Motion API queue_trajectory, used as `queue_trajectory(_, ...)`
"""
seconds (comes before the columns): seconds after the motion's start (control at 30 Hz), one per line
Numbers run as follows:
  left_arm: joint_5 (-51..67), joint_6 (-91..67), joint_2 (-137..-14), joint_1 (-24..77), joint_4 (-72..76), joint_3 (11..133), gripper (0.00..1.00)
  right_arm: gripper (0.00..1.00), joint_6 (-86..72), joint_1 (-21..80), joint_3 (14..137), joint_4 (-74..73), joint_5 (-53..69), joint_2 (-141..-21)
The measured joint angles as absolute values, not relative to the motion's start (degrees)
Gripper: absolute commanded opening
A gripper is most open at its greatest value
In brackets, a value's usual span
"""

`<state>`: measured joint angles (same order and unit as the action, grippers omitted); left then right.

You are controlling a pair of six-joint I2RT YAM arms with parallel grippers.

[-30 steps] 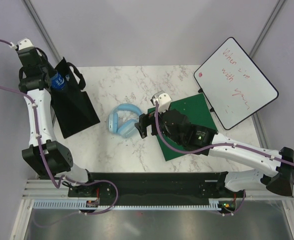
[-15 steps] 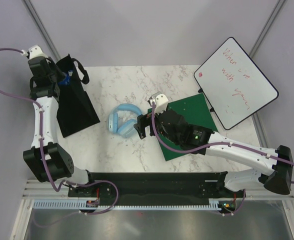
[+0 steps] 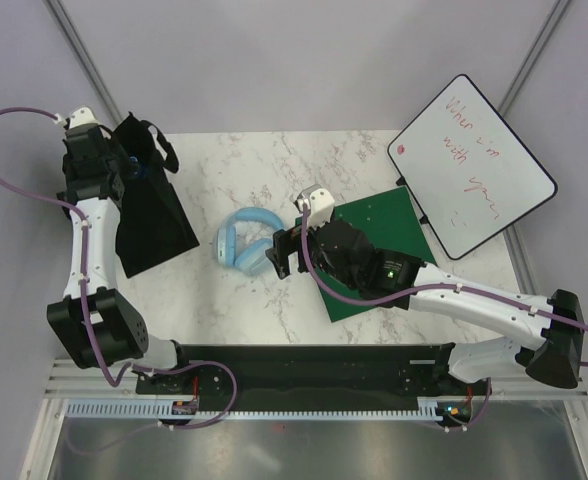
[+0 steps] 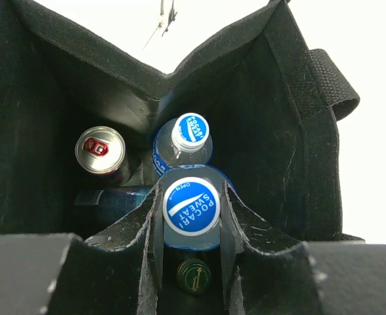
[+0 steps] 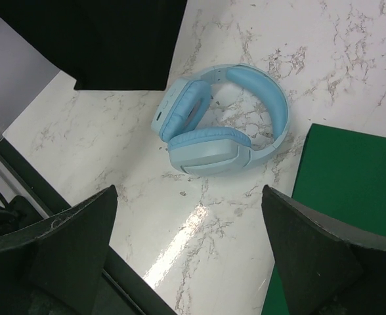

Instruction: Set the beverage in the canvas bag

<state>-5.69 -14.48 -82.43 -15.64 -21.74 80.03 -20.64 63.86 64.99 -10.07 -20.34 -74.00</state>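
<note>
The black canvas bag [image 3: 154,215] stands at the table's left and opens toward my left wrist camera, which looks down into it [image 4: 291,131]. My left gripper [image 3: 114,172] is at the bag's mouth, shut on a Pocari Sweat bottle [image 4: 191,213] with a blue-and-white cap, held inside the bag [image 4: 191,191]. Below it in the bag lie a second Pocari Sweat bottle [image 4: 188,134], a silver-topped can [image 4: 100,149], a dark blue can [image 4: 117,197] and a green-capped bottle [image 4: 194,275]. My right gripper [image 3: 279,255] is open and empty above the table [image 5: 188,197].
Light blue headphones [image 3: 246,243] lie mid-table, just ahead of the right gripper [image 5: 226,118]. A green board [image 3: 374,250] lies under the right arm. A whiteboard [image 3: 471,165] with red writing sits at the back right. The bag's corner shows in the right wrist view [image 5: 114,39].
My left gripper has moved right and down with the bottle, from beside the bag's top edge into its mouth. The right arm has shifted slightly left.
</note>
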Motion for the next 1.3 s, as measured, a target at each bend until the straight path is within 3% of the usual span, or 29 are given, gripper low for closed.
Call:
queue_trajectory(0.47,-2.6,-14.9,-85.5,-15.7,-27.1,80.1,0.04,0.98,-21.4,63.9,65.0,-9.8,-19.3,-74.1)
queue_trajectory(0.57,-2.5,-14.9,-85.7,-15.7,-28.0,80.1,0.18,0.98,-21.6,63.9,65.0,-9.8,-19.3,-74.2)
queue_trajectory(0.6,-2.5,-14.9,-85.7,-15.7,-28.0,80.1,0.27,0.98,-21.7,63.9,65.0,-9.8,-19.2,-74.3)
queue_trajectory(0.77,-2.4,-14.9,-85.7,-15.7,-28.2,80.1,0.45,0.98,-21.9,63.9,65.0,-9.8,-19.1,-74.9)
queue_trajectory(0.97,-4.4,-14.3,-86.8,-16.1,-31.2,80.8,0.57,0.98,-22.3,63.9,65.0,-9.8,-19.1,-75.0)
queue_trajectory(1.3,-6.4,-14.2,-88.3,-16.6,-37.5,84.9,0.68,0.98,-22.7,63.9,65.0,-9.8,-19.0,-75.0)
